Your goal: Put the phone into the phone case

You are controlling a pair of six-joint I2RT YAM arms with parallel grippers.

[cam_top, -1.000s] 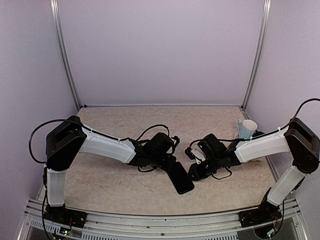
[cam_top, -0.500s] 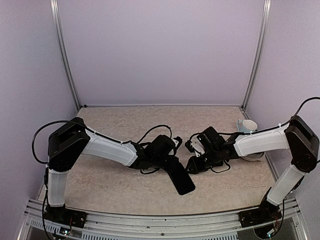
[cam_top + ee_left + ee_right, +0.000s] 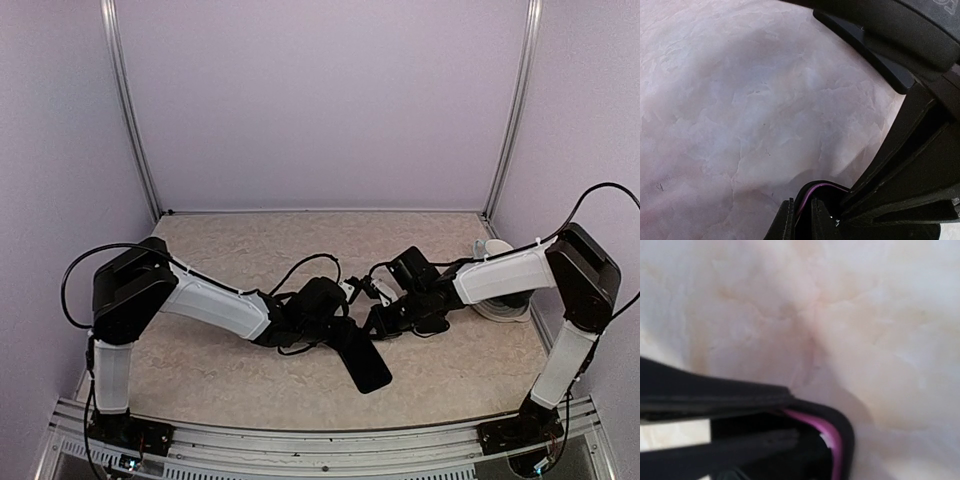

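Looking first at the left gripper (image 3: 335,325), I see its 2 fingers (image 3: 786,222) nearly together, and I judge them pinched on the rim of the phone case (image 3: 815,190), whose black corner with purple lining sits just beyond the tips. For the right gripper (image 3: 382,322), I cannot tell whether the jaws grip anything; its camera shows only a purple-lined corner up close. From above, the case reads as 1 dark slab low over the table (image 3: 200,370), its long axis running from the left jaws diagonally toward the near right. I cannot separate the phone from it. Both arms meet at its far end, the left one touching. No writing is legible.
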